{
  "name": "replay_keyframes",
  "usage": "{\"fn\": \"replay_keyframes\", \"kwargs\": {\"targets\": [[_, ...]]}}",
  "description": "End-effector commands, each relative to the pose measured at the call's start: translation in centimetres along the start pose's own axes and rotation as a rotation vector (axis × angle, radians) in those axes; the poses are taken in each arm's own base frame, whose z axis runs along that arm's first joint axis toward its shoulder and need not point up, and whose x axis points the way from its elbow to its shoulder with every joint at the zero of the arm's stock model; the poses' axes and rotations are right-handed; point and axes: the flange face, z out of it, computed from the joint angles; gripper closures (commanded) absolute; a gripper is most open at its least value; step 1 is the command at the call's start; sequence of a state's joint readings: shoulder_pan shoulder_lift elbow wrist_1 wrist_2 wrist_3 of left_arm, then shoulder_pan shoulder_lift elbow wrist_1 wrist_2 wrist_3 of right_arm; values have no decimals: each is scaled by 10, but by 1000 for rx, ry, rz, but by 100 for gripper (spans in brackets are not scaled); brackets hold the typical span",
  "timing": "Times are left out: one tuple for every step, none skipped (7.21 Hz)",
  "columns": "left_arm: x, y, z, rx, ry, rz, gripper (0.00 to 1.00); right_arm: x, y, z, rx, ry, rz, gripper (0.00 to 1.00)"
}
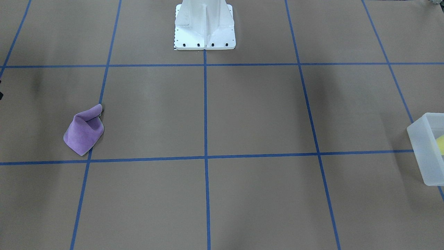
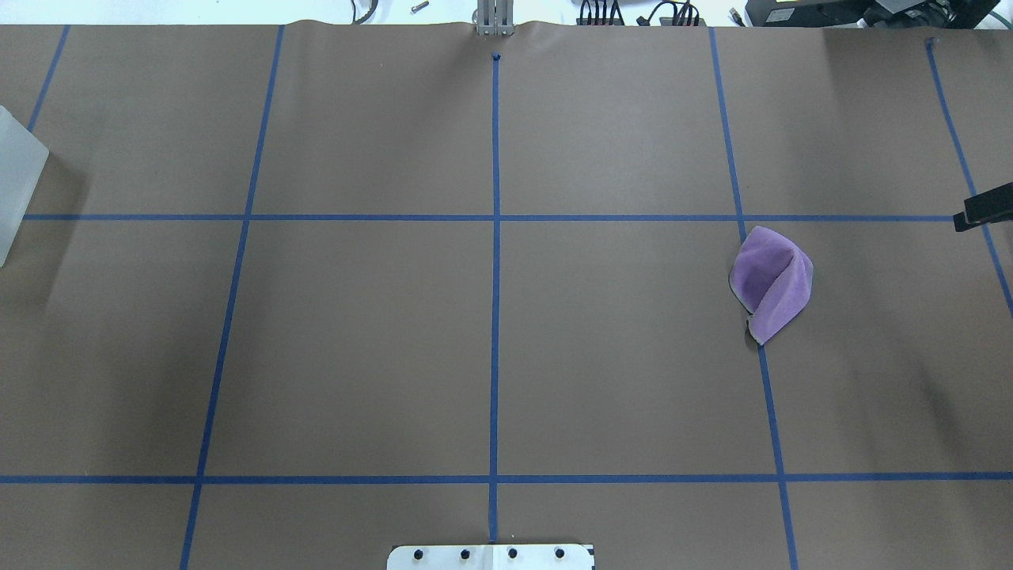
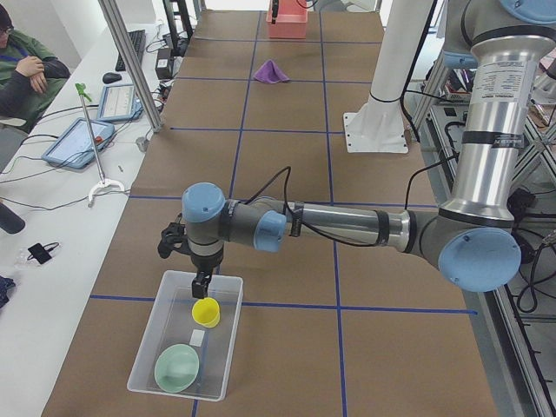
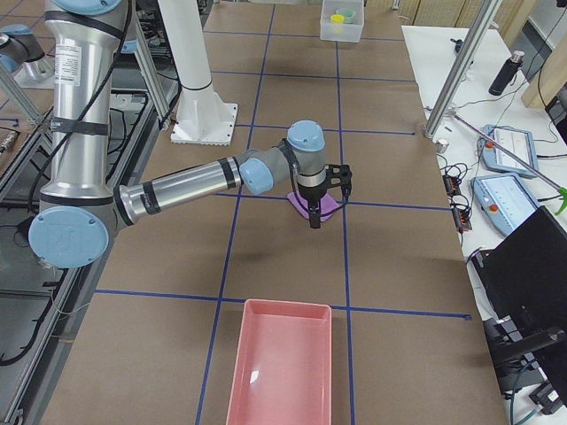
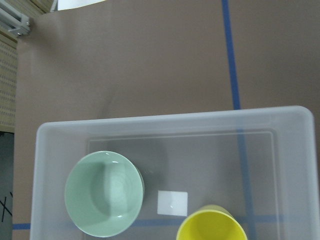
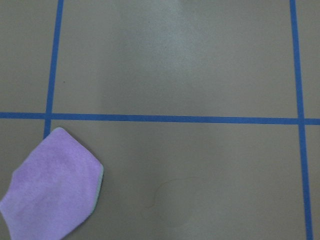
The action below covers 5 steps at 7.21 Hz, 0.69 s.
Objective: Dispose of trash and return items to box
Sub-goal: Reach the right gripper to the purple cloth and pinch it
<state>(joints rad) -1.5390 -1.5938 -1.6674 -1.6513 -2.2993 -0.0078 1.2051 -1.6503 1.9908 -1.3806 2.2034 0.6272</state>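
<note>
The frosted box (image 3: pixel 224 343) sits lower left in the left-side view. The purple cloth (image 2: pixel 772 289) lies right of centre in the overhead view. The mint-green bowl (image 5: pixel 104 193) and the yellow cup (image 5: pixel 211 227) stand apart inside the box. The left gripper (image 3: pixel 201 281) hangs above the cup, and the right gripper (image 4: pixel 313 218) is near the cloth. The right gripper's fingers are apart.

yellow cup (image 5: pixel 211 226) and mint-green bowl (image 5: pixel 104 193) stand upright, apart, inside the frosted box (image 5: pixel 175 116).

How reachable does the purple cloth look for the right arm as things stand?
Probably yes: the right arm's tool hangs near the purple cloth, which lies alone in the open, with nothing seen between them.
</note>
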Motion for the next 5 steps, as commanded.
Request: {"fn": "replay_keyframes", "kwargs": {"targets": [[15, 42, -16, -1, 24, 16, 1, -76, -9, 24, 14, 1, 74, 0], [16, 41, -17, 1, 24, 18, 1, -110, -7, 38, 39, 20, 93, 0], [16, 40, -17, 2, 23, 19, 1, -149, -1, 56, 56, 29, 114, 0], [16, 39, -18, 5, 23, 21, 1, -179, 1, 68, 80, 34, 136, 2], [17, 36, -19, 8, 18, 24, 1, -198, 2, 85, 95, 52, 140, 12]]}}
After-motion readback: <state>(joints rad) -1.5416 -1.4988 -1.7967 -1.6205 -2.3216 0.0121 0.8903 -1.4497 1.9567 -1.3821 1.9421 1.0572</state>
